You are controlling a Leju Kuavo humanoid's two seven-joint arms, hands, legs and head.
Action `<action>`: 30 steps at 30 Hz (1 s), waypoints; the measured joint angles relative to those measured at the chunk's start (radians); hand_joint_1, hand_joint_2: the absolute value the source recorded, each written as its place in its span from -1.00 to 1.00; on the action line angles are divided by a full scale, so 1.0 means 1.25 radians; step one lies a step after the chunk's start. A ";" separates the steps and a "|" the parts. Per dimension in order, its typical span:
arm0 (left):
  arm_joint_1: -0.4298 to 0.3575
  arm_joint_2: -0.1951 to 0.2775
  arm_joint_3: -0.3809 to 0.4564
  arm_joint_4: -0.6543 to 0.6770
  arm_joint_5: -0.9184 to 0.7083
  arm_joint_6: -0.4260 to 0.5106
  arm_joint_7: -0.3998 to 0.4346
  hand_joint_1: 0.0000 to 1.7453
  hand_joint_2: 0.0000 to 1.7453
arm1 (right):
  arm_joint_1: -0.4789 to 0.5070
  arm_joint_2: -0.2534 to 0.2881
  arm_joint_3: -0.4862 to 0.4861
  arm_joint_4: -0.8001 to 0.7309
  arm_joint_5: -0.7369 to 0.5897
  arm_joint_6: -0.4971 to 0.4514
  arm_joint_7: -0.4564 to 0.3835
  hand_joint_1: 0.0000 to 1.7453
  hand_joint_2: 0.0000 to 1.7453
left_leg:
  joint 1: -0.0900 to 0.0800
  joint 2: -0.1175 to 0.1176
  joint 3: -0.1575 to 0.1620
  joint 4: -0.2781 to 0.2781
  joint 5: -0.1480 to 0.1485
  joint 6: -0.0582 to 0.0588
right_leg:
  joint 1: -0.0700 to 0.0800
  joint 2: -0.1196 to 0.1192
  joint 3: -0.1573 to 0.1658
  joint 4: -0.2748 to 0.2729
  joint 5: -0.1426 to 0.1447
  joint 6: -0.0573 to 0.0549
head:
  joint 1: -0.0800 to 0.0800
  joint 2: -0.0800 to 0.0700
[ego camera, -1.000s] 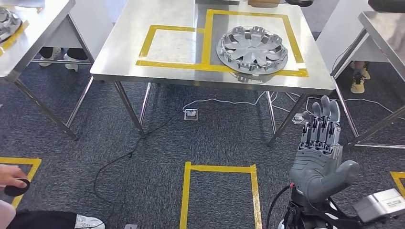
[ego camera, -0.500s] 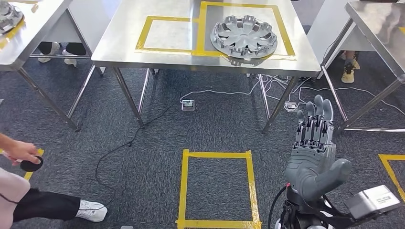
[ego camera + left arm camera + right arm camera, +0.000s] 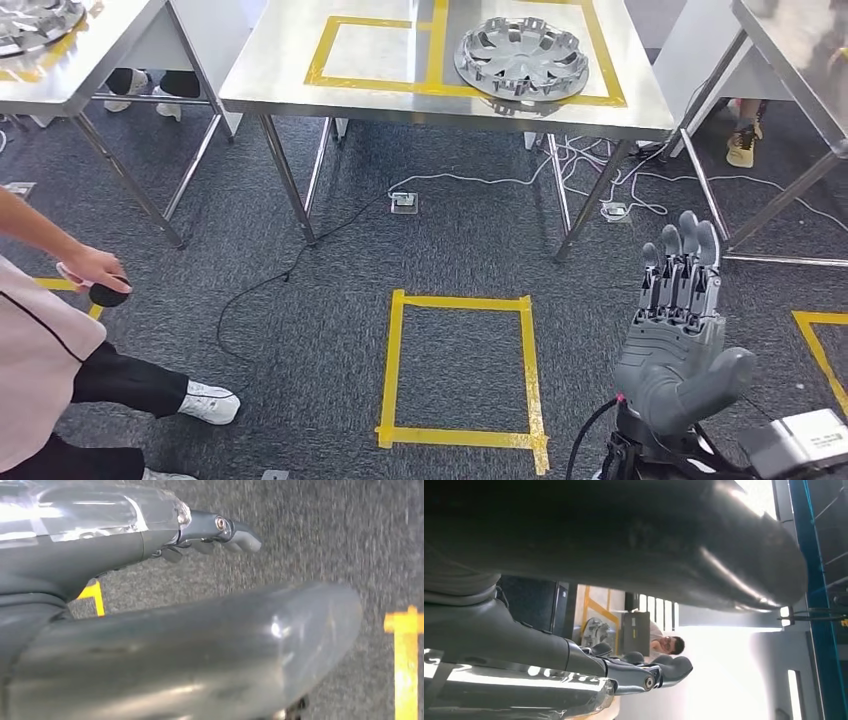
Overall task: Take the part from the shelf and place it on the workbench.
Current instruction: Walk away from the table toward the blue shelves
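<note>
head view shows my right hand (image 3: 680, 330) raised in front of me, fingers straight and a little apart, holding nothing. in the left wrist view my left hand (image 3: 210, 530) hangs over grey carpet with its fingers (image 3: 240, 535) open and nearly straight, and i see nothing in it. the part (image 3: 521, 58), a silver hubcap with curved spokes and a scalloped rim, lies flat on the steel worktop (image 3: 300, 95) ahead, inside a yellow taped box (image 3: 610, 70) and well apart from both my hands. i judge the placing done, so this looks like the step away from the worktop. if another part is wanted, the next move calls for turning to the shelf with both hands free. a person (image 3: 40, 350) stands near my left side, so i should turn with care.
</note>
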 joint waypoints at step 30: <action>0.004 -0.002 0.000 0.002 -0.003 -0.001 0.003 -1.00 -1.00 | 0.016 0.020 -0.007 -0.008 0.007 0.000 0.017 -1.00 -1.00 | 0.010 0.073 0.086 0.001 -0.092 -0.007 | -0.006 -0.044 -0.110 0.050 0.059 0.024 | 0.004 0.000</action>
